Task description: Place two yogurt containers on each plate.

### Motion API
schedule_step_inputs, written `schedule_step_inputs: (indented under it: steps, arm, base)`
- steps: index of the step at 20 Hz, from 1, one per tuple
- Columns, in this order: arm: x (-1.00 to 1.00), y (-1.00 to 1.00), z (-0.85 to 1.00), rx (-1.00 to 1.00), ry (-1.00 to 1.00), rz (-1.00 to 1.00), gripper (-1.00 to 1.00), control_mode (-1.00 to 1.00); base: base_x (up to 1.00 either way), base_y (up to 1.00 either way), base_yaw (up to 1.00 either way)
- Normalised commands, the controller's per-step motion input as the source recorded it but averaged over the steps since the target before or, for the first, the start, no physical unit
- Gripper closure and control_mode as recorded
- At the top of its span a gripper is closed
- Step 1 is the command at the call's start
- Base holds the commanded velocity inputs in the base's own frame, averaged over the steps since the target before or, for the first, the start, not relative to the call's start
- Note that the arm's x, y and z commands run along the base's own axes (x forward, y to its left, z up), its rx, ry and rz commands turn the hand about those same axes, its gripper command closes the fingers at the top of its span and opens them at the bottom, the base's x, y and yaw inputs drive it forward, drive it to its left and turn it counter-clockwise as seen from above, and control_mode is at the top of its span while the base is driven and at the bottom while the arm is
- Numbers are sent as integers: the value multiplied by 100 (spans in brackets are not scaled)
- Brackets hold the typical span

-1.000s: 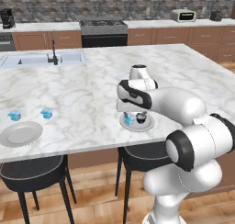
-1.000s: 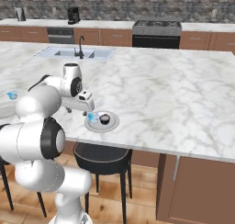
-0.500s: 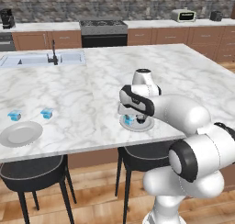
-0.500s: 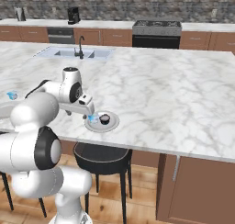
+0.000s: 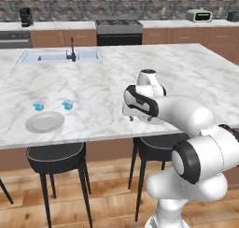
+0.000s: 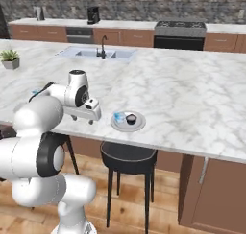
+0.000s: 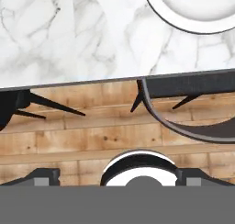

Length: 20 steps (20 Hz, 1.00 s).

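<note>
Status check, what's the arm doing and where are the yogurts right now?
Gripper empty, at the counter's front edge. One yogurt container on the right plate; two more on the counter behind the left plate. Nothing blocking.

Blue cup (image 6: 118, 116) on plate (image 6: 139, 124)

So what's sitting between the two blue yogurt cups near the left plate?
Nothing: in the left base view, bare marble lies between one yogurt cup and the other cup, behind the plate.

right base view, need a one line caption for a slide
Panda arm beside a grey plate holding one blue yogurt container and a dark object on the marble island.
</note>
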Motion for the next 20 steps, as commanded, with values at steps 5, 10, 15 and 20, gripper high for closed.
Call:
schedule_step_inputs:
  steps: [5, 10, 15, 20]
  arm:
    - [0, 0, 0, 0, 0, 0, -100, 100]
    - [0, 0, 0, 0, 0, 0, -100, 100]
    - [0, 0, 0, 0, 0, 0, -100, 100]
    - [0, 0, 0, 0, 0, 0, -100, 100]
  base:
    - [-23, 99, 10]
    - [2, 100, 4]
    - [35, 96, -9]
    - [35, 45, -25]
